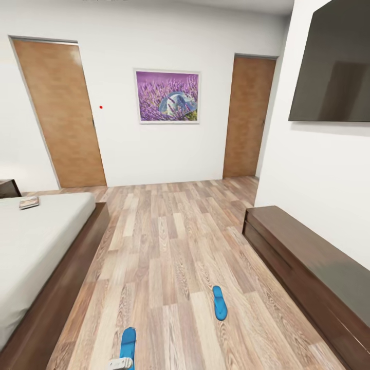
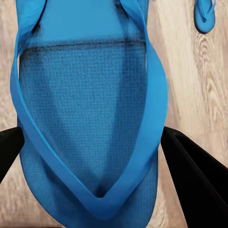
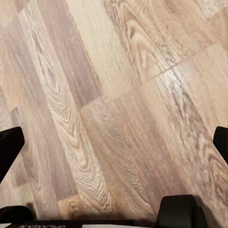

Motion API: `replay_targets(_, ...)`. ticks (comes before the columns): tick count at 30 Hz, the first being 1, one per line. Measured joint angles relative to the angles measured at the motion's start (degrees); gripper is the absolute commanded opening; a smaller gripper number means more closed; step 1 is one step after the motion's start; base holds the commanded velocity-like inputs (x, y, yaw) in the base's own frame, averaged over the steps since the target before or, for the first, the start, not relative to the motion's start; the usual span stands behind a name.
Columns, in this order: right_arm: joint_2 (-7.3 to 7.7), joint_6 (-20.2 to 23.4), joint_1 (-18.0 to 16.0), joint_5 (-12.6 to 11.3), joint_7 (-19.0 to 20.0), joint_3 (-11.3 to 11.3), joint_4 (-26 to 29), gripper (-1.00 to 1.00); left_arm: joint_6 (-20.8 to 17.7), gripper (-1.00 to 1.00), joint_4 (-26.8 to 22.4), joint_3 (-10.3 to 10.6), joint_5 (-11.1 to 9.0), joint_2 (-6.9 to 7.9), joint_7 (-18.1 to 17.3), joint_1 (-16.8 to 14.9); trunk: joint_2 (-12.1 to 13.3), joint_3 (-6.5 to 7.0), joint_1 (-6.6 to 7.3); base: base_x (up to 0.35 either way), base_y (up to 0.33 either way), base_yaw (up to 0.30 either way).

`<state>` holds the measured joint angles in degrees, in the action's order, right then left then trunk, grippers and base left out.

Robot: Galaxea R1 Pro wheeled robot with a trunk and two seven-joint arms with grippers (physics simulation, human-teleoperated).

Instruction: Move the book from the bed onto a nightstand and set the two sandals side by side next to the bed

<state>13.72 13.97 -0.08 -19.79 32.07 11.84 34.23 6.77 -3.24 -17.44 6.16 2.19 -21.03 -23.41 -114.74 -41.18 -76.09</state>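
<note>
Woven-textured blue sandal (image 2: 90, 118) is held above wood-plank floor (image 1: 169, 257) between the left gripper's (image 2: 95, 156) black fingers (image 2: 194, 175). Its mate (image 1: 219, 302) rests apart. Right gripper (image 3: 114, 142) hangs open. Thin book (image 1: 29, 202) sits on the off-white bed (image 1: 31, 246).

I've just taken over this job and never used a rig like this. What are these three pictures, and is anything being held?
The big picture looks out from the robot's head: a wood-plank floor, an off-white bed with a small dark book, a long low brown bench, and two bright blue flip-flop sandals, one near, one farther.

The left wrist camera looks along the left gripper, its black fingers either side of the near sandal, gripping it. The right gripper is open over bare floor.
</note>
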Motion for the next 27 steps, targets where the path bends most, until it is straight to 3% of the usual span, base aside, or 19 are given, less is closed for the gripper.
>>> replay_targets(7,0.0,0.0,0.0,0.0,0.0,0.0,0.0,1.0,0.0,-1.0,0.0,0.0,0.0,0.0,0.1,0.0,0.0,0.0,0.0,0.0,0.0,0.185)
replay_targets(21,-0.01,0.0,0.0,0.0,0.0,-0.1,0.0,1.0,0.0,-1.0,0.0,0.0,0.0,-0.01,0.1,0.0,0.0,-0.01,0.0,0.001,0.0,0.008)
replay_targets(27,0.0,0.0,0.0,0.0,0.0,-0.1,0.0,1.0,0.0,-1.0,-0.1,0.0,0.0,0.01,0.1,0.0,0.0,0.0,0.03,0.21,0.0,0.0)
